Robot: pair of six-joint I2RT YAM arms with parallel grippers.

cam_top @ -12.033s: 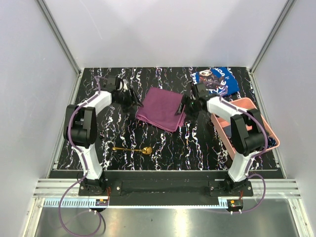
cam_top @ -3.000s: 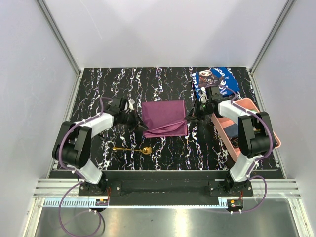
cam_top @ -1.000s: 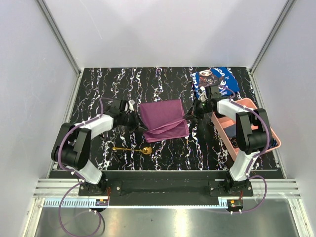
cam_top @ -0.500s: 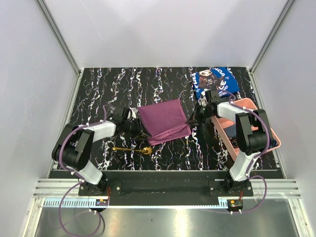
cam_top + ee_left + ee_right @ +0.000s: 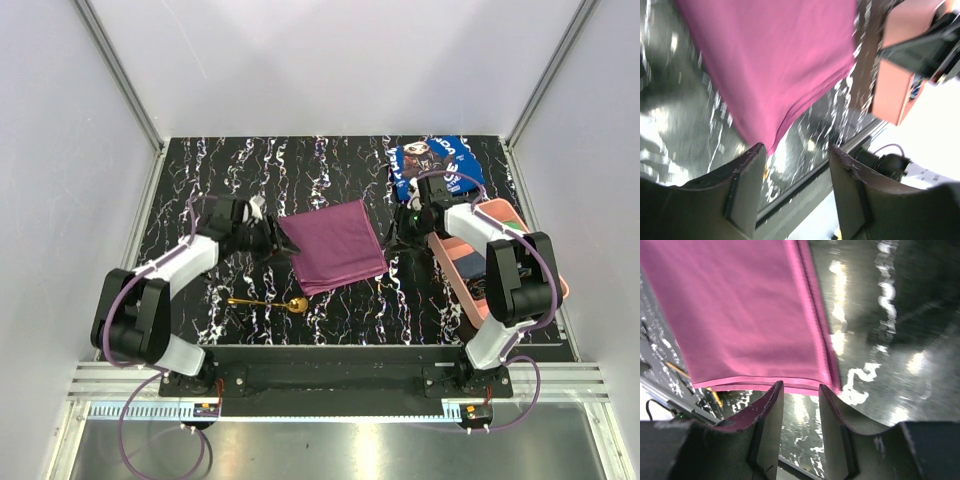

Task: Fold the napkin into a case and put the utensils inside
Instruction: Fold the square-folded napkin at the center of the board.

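Black marbled table (image 5: 330, 170): napkin (image 5: 333, 245) flat; left jaws, right jaws parted, empty, beside its edges.

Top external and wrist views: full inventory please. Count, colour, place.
table: 1, black with white marbling, fills the cell floor
napkin: 1, plum purple, folded flat, mid-table between the grippers
spoon: 1, gold, on the table, near side of the napkin, apart from it
blue cloth: 1, blue with white print, far right corner
tray: 1, pink, right edge; contents unclear
left arm, right arm: 2, white and black, bases at the near edge
left gripper: 1, dark, open, by the napkin's left corner
right gripper: 1, dark, open, at the napkin's right edge
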